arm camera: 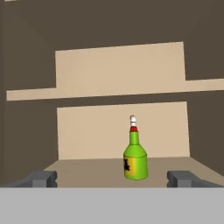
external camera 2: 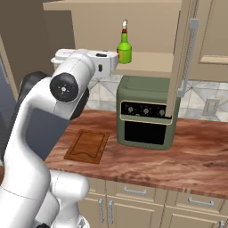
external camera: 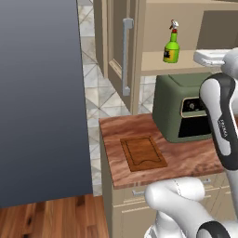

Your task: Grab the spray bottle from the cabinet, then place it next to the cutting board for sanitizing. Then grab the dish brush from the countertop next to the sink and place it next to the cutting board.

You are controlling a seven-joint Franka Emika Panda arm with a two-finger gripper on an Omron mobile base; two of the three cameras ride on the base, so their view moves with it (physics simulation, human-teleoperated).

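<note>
Nearest, low at seven o'clock from the green oven (external camera 2: 144, 116), the cutting board (external camera: 143, 153) lies flat on the countertop (external camera 2: 196, 156), with bare wood around it and nothing set beside it yet. Above the oven, the arm reaches up to shelf height; in the hand view the gripper (arm camera: 113, 178) has its fingers spread wide with nothing between them, their tips at roughly seven and five o'clock of the spray bottle (arm camera: 135, 157). Farther in, that bottle stands upright on the shelf of the open cabinet (external camera: 158, 61), apart from both fingers and a little toward the right-hand one.

As I see it, the risk is that offset: driven straight in, the right finger could clip the bottle and tip it over or push it back against the rear wall. The open door with its long grey handle (external camera: 126, 56) also hangs near the arm's way out.

Its yellow label cannot be read; lettering on the forearm is too small to make out.
</note>
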